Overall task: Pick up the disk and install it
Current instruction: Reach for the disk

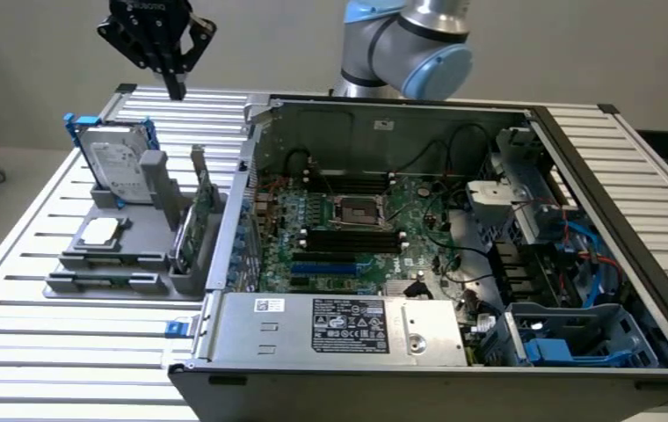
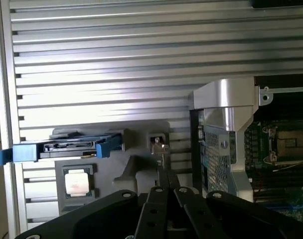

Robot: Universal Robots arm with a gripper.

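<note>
The claw [image 1: 176, 88] hangs over the rack [image 1: 134, 283] with its fingers pressed together, gripping nothing. The disk [image 1: 117, 163] stands leaning in the rack's rear slot, below the claw and apart from it, with its blue frame showing along the edges.

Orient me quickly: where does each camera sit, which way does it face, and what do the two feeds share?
Exterior view: off the arm, raised, looking down across the slatted table into the open computer case; the arm and shut gripper show at the far edge.
Wrist view: on the wrist, looking down past the gripper at the table and the disk.
Shared: the disk in its grey holder, the case, the gripper.
</note>
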